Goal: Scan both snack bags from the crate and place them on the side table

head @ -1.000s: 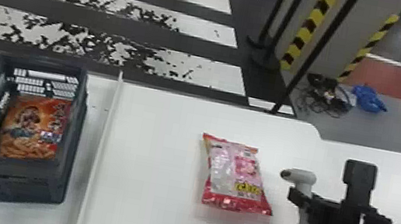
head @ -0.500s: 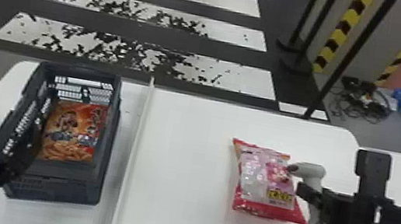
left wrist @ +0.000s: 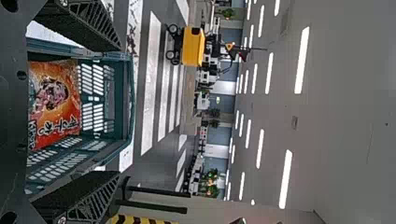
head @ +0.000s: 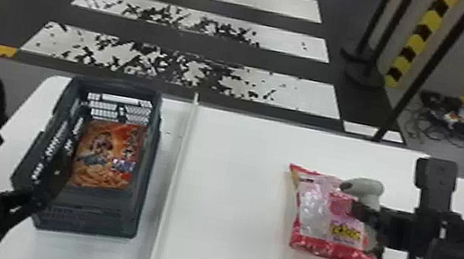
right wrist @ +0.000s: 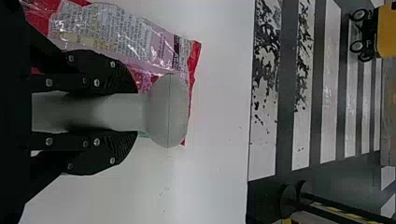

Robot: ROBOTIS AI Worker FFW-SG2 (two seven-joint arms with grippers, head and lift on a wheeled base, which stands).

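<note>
Only one of my end effectors has moved since the earlier views: the right end effector (right wrist: 137,112) has carried the scanner (head: 364,189) from beside the pink snack bag (head: 309,209) to over part of it, and the left end effector (left wrist: 116,111) has stayed in place. My left fingers stand wide with nothing between them; my right ones are closed on the scanner's handle. The pink bag lies flat on the right part of the surface (head: 238,164), beyond the white divider (head: 169,202) from the crate. The orange snack bag (head: 108,155) is inside the crate, by the surface's left edge.

I judge the step in hand to be scanning the pink bag. To fetch the orange bag well later, I should clear the crate's side wall before lowering, keep my fingers wide until they straddle the bag, then pinch gently so the chips don't crush. Meanwhile the scanner wants a steady grip, its cable loose and off the pink bag. Whether that bag has been scanned, I cannot tell.
</note>
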